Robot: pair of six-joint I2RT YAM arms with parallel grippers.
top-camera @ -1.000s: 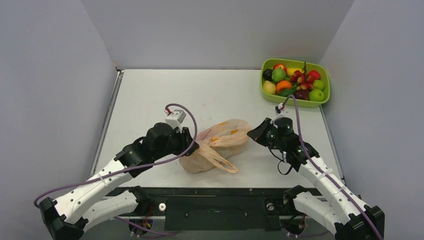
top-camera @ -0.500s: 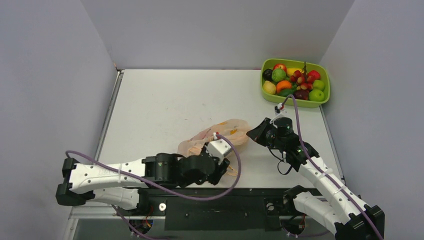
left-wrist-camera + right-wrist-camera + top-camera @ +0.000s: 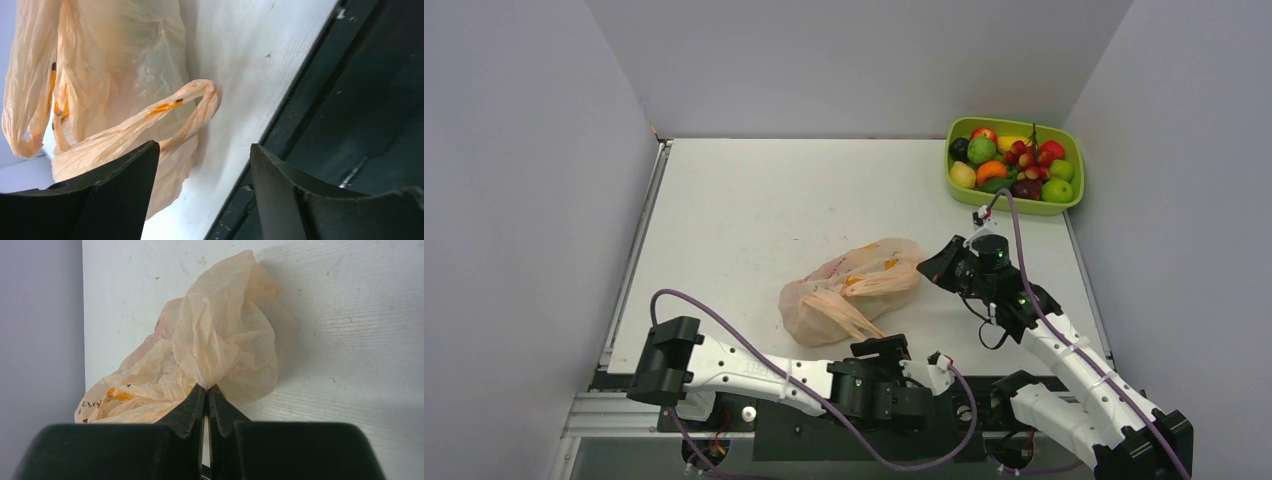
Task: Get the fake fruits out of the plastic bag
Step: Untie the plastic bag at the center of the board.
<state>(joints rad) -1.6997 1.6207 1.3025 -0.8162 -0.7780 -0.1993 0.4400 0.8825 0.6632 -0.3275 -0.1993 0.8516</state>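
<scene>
Thin bag looks limp, slippery; right gripper pinches its 3 o'clock corner, left gripper open, empty. Try 6 o'clock loop.

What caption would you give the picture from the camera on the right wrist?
The right gripper, shut, pinches a bunched fold of the peach plastic bag lying on the white table.

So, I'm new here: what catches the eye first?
The crumpled peach plastic bag on the table stands out, a fold pinched in the shut right gripper. At the far right corner, a green tray is heaped with bright fake fruits. The left gripper hangs open near the bag.
</scene>
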